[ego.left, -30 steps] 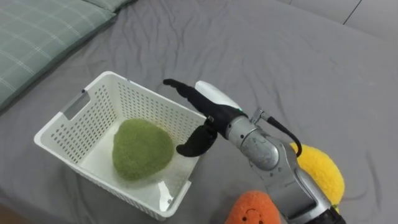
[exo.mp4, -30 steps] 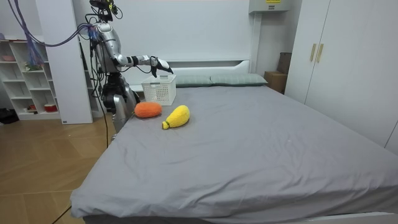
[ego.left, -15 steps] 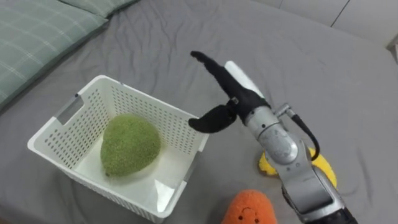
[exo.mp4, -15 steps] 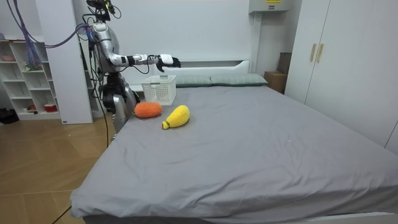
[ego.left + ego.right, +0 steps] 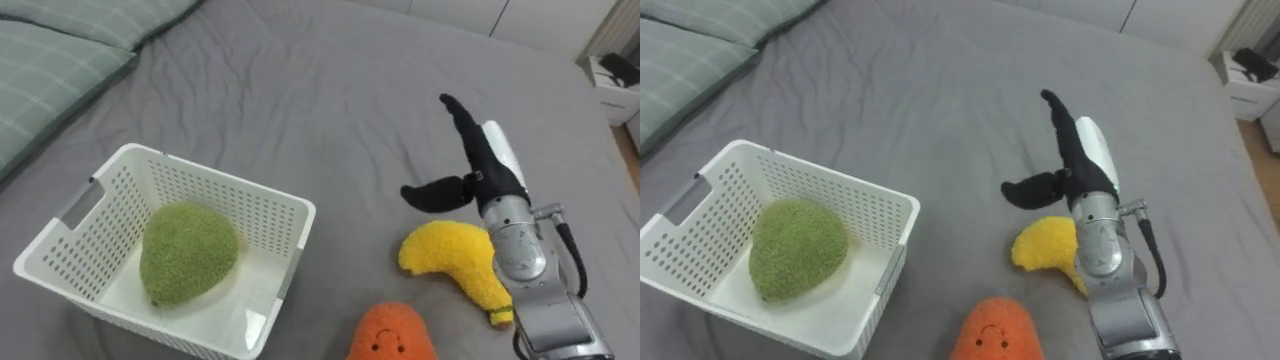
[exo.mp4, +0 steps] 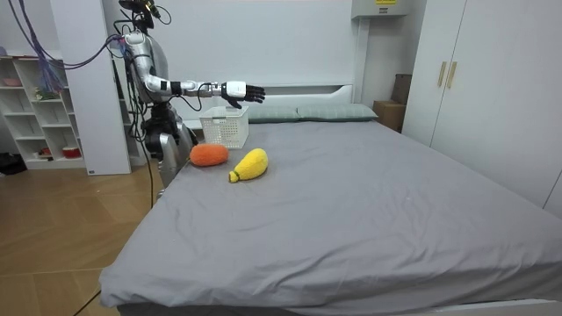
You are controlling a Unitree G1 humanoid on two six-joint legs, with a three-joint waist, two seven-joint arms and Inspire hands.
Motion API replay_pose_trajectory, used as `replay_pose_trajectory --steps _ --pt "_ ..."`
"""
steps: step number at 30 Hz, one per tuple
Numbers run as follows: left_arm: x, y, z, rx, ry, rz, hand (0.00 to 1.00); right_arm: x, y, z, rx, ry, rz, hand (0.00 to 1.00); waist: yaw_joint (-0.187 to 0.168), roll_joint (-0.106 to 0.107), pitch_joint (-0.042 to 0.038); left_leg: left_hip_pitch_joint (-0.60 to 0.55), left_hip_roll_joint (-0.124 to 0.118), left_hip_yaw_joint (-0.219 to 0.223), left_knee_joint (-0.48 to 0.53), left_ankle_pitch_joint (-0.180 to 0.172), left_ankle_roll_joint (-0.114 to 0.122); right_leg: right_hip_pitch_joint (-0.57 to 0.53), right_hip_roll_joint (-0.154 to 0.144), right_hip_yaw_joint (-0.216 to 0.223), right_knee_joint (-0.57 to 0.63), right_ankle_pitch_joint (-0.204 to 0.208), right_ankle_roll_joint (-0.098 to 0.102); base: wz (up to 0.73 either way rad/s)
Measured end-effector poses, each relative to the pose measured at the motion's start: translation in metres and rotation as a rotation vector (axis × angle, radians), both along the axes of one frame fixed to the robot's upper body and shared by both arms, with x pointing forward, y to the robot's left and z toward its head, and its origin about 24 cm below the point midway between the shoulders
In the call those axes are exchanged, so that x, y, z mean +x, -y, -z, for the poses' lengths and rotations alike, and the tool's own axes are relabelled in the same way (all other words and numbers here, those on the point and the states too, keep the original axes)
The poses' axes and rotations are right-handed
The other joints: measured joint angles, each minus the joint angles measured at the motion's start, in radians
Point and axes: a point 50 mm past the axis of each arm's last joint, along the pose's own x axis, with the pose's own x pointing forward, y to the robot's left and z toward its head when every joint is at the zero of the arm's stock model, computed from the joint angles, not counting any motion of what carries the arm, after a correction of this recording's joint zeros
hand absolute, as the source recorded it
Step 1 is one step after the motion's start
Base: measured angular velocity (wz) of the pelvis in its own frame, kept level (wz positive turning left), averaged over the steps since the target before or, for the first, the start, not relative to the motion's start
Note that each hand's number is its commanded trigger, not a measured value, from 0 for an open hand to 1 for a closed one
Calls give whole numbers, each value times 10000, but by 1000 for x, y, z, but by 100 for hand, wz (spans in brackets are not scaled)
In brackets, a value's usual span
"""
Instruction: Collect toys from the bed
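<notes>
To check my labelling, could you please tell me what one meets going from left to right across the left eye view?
The white basket holding the green plush toy → orange plush toy → yellow plush toy. The open right hand hangs above the yellow plush toy, overlapping it, so I leave it out.

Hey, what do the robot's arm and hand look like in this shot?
The right robot hand has black fingers and a white plate on its back. Its forearm is a silver metal cylinder, with a thin black cable looped beside the wrist.
</notes>
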Motion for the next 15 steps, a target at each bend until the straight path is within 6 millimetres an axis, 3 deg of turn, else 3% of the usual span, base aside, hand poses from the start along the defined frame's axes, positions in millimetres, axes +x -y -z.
replay_pose_trajectory --steps 6,10,15 --pt "-6 -3 -1 232 -74 -52 0 -4 23 24 -192 -1018 977 0 -6 -169 100 20 4 18 6 -2 0 -17 5 112 45 1 -3 -2" --pt "-9 -7 -2 328 -159 -72 0 6 37 26 -627 -1236 1661 0 -15 -333 52 -408 6 -16 115 5 -4 -378 -18 -55 114 17 -27 3" --pt "7 -14 -6 582 142 415 0 21 53 27 -1060 -1616 2445 0 22 -328 91 -1023 -8 -111 358 11 1 -849 -27 -202 191 20 -31 12"
